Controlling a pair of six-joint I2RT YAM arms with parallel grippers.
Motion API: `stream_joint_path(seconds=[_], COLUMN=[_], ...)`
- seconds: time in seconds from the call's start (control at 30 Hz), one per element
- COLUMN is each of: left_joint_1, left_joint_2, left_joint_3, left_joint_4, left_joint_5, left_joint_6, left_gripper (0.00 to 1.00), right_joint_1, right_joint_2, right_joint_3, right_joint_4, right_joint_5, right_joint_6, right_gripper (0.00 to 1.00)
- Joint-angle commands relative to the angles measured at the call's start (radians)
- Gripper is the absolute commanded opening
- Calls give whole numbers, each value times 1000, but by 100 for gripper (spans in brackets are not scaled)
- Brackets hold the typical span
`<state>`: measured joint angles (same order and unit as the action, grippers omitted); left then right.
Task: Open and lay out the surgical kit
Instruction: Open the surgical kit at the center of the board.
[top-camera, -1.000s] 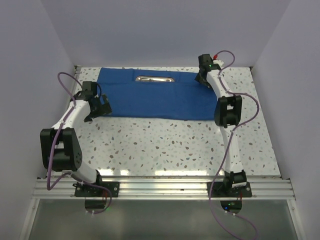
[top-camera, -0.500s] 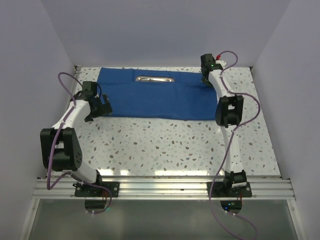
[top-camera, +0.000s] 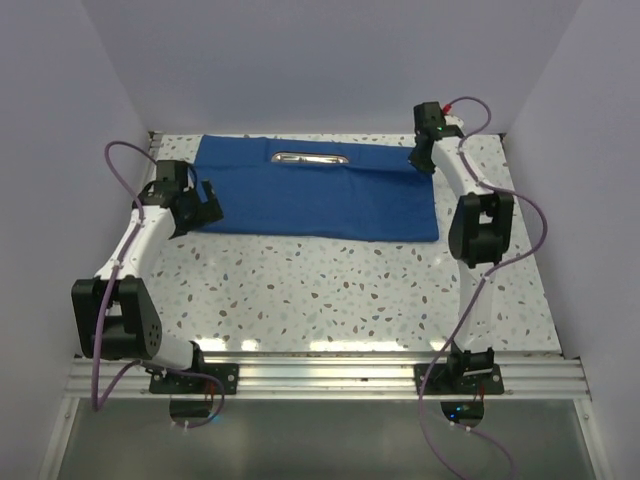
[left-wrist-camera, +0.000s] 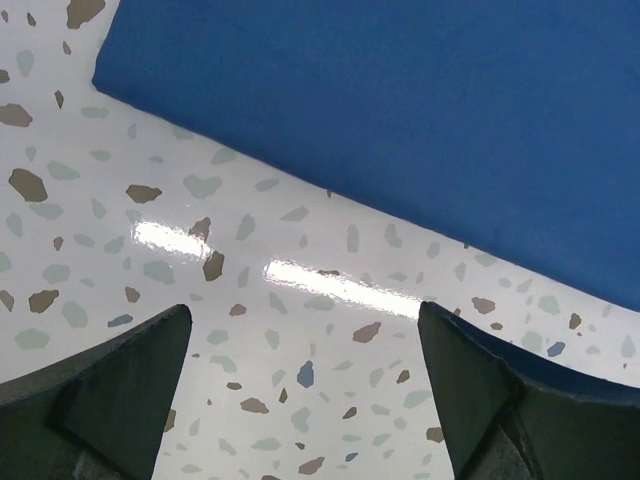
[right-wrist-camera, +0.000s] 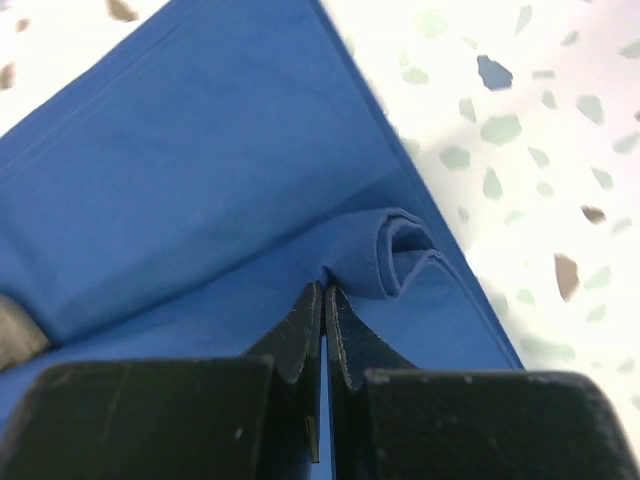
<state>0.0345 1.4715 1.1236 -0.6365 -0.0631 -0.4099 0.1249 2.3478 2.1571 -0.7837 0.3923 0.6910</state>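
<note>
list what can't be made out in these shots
Steel tray contents: too small in the top view.
Anything under the blue cloth: covered by it in every view.
Grey shape: blurred and cut off by the left edge of the right wrist view.
How much cloth the shut right tool pinches: hidden by the tool itself.

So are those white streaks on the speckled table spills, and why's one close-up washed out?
Not spills: left wrist view, reflected glare on the glossy table; right wrist view, the table beside the blue cloth is overexposed and blurry.
</note>
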Motion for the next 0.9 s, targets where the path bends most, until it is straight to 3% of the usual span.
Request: stream_joint_path(seconds=[0.0, 0.23, 0.47, 0.57, 0.77, 0.8, 0.87], left_joint_1=[2, 2, 1, 2, -4, -10, -15], left_joint_2=[-63, -77, -57, -45, -39, -42, -49], left_joint_3=[34, 169, 370, 438, 459, 450, 438], left_joint_4=[40, 2, -49, -66, -77, -81, -92], left_joint_5=[20, -10, -50, -66, -67, -75, -84], left_joint_6=[-18, -38, -90, -109, -136, -136, -135], left_gripper=[100, 100, 100, 100, 100, 100, 100], right_joint_1=[5, 70, 174, 177, 176, 176, 176], right_joint_2=[-254, -632, -1197, -1407, -1571, -1567, -1529], right_joint_3=[-130, -503, -931, -1003, -1059, -1071, -1106], right_joint_4=[61, 37, -263, -432, -640, -647, -693], right_joint_5=[-72, -265, -348, -336, -211, -223, -234], right_joint_6=[-24, -44, -50, -35, -47, -65, -65], right_gripper=[0, 0, 0, 0, 0, 22, 98])
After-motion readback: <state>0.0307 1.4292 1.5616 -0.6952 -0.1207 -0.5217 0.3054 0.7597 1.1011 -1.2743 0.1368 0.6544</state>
